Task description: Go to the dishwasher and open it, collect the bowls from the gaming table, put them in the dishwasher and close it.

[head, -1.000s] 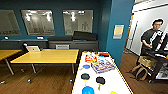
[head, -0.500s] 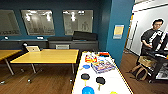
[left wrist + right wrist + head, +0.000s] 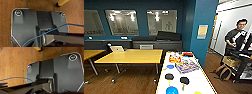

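Observation:
The gaming table (image 3: 197, 77), long and white-topped with a yellowish edge, runs away from me at the lower middle of the head view. At its near end sits a blue bowl (image 3: 172, 90), with a yellow-green bowl (image 3: 197, 92) to its right, cut by the picture's edge. The dishwasher is out of view. Both wrist views look down on the robot's dark base plate (image 3: 28, 27) (image 3: 65, 74) over brown wooden floor.
Two flat black paddles (image 3: 169, 76) (image 3: 184, 80), a colourful box (image 3: 187, 67) and orange packets (image 3: 174, 59) lie farther along the table. Yellow wood-topped tables (image 3: 131, 56) stand to the left. A person with a control rig (image 3: 236, 42) stands at right beyond a blue pillar (image 3: 201, 30).
The head picture has shifted only slightly, from the camera's own motion. Nothing on the table has moved.

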